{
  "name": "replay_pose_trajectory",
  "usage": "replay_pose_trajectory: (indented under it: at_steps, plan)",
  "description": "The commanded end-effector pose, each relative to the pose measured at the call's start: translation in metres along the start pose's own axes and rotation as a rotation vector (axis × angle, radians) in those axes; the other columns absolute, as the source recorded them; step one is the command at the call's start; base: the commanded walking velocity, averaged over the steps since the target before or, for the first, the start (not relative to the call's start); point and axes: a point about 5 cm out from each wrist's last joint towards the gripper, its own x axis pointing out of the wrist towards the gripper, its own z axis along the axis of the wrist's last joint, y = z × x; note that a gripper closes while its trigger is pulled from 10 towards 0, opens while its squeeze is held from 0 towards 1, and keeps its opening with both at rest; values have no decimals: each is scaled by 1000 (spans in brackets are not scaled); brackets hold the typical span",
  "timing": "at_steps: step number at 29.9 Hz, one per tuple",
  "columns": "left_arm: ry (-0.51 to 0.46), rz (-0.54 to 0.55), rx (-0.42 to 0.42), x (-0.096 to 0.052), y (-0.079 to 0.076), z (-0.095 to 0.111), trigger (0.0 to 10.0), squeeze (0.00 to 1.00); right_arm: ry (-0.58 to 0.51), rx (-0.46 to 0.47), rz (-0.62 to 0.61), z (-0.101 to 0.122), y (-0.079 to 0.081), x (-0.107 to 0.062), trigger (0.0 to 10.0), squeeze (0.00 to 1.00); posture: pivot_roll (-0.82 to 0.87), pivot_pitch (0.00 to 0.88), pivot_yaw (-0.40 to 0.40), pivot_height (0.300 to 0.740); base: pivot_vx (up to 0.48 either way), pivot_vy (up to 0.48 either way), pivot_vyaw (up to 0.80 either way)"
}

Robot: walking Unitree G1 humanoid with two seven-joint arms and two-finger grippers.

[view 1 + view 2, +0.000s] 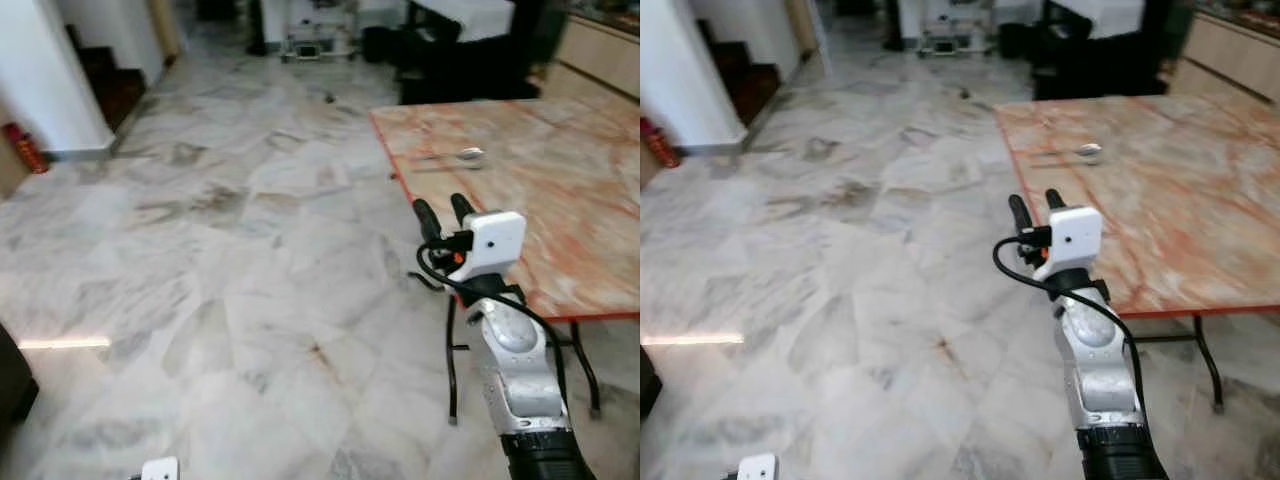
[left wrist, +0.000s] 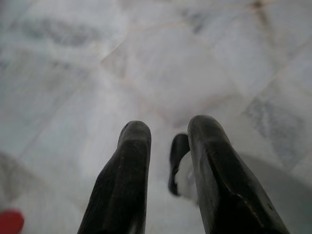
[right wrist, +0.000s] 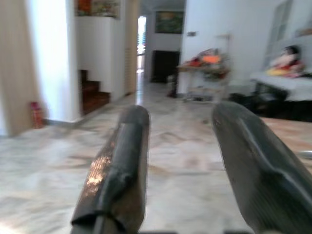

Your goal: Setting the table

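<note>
A reddish marble table [image 1: 560,210] stands at the right. A small silvery piece of cutlery, likely a spoon [image 1: 468,155], lies near its far left corner. My right gripper [image 1: 444,212] is raised in front of the table's near left edge, fingers pointing ahead and open with nothing between them. The right wrist view looks past the two spread fingers [image 3: 127,146] into the room. My left gripper [image 2: 169,131] hangs low over the marble floor, open and empty; its white wrist housing [image 1: 160,468] shows at the bottom of the left eye view.
Pale marble floor [image 1: 220,260] spreads to the left and ahead. The table has thin black legs [image 1: 451,370]. A white wall corner [image 1: 50,70], stairs [image 1: 105,75] and a red extinguisher [image 1: 25,147] stand at the back left. Dark furniture [image 1: 470,60] stands behind the table.
</note>
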Motion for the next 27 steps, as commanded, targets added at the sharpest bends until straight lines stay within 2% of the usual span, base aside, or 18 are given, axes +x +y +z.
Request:
replay_pose_trajectory:
  at_steps: [1, 7, 9, 14, 22, 27]
  plan:
    - [27, 2, 0, -1, -1, -5, 10000, 0, -2, -1, 9, 1, -1, 0, 10000, 0, -51, 0, -9, 740, 0, 0, 800]
    - [35, 10, 6, -2, 1, -8, 10000, 0, 1, 12, 45, 0, 2, 1, 10000, 0, -53, 0, -6, 740, 0, 0, 800]
    - [39, 9, 6, -3, 2, -9, 10000, 0, 10, 44, 73, -2, 6, 1, 10000, 0, -55, 0, -5, 740, 0, 0, 0]
    - [64, 12, 21, -3, 5, -11, 10000, 0, 9, 49, 75, -3, 6, 1, 10000, 0, -54, 0, -3, 740, 0, 0, 0]
    - [93, 21, 22, -5, 9, -17, 10000, 0, 13, 20, 116, -3, 8, 1, 10000, 0, -52, 0, -8, 740, 284, 0, 0]
    - [103, 25, 19, -6, 10, -19, 10000, 0, 14, -1, 134, -4, 9, 0, 10000, 0, -49, 0, -11, 740, 299, 0, 751]
